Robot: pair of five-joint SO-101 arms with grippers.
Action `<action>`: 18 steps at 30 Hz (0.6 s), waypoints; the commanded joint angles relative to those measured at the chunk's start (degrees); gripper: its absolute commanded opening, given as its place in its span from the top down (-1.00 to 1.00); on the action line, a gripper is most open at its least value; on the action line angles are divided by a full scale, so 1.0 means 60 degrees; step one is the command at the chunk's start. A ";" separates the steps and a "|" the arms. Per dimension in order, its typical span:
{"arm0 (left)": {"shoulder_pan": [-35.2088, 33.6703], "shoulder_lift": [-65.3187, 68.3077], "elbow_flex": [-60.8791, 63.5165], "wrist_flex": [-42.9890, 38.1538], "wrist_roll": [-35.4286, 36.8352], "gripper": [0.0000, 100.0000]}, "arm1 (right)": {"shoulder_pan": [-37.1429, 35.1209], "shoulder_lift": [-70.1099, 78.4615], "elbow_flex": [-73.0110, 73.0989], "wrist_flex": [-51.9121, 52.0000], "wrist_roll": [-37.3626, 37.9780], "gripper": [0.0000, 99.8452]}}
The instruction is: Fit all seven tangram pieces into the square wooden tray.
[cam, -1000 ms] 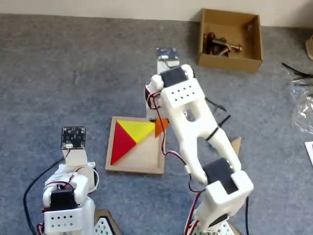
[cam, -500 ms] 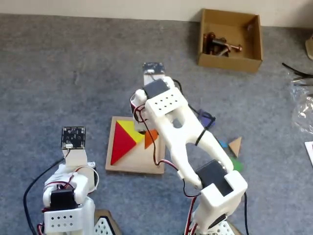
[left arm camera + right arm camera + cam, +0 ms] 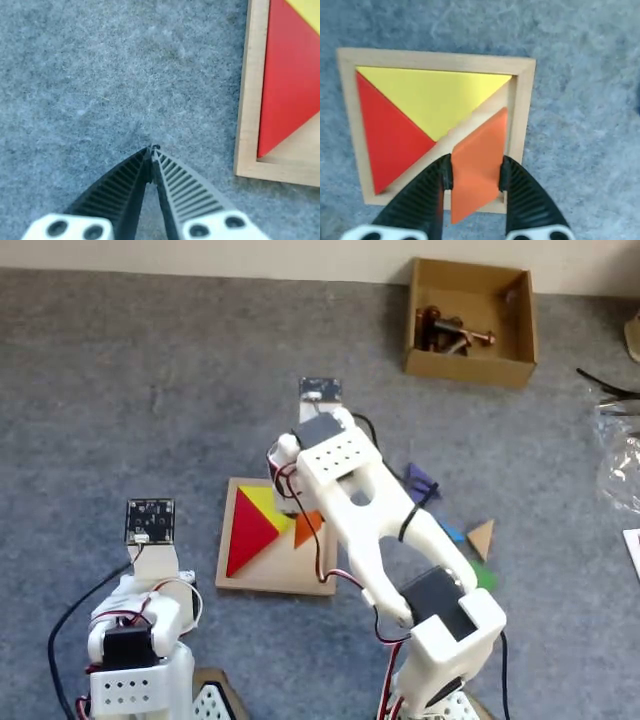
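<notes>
Grey felt table cover (image 3: 130,390) stretches wide across the high view. Up at the far edge sits an open cardboard box (image 3: 465,368), upright, with copper-coloured metal bits (image 3: 450,335) jumbled inside. At the right edge there's crinkled clear plastic (image 3: 620,475), and just above it thin black cables (image 3: 603,390) on the felt.
</notes>
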 commanded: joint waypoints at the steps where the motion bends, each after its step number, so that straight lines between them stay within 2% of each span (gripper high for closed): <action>1: -0.0081 0.0066 0.0198 0.0073 0.0015 0.99 | 0.0183 -0.0198 0.0286 -0.0418 -0.0117 0.98; 7: -0.0081 0.0066 0.0198 0.0073 0.0015 0.99 | 0.0271 -0.0183 0.0564 -0.0476 -0.0117 0.98; 13: -0.0081 0.0066 0.0198 0.0073 0.0015 0.99 | 0.0256 -0.0198 0.1282 -0.1326 -0.0718 0.98; 18: -0.0081 0.0066 0.0198 0.0073 0.0015 0.99 | 0.0095 -0.0183 0.1590 -0.1678 -0.0718 0.98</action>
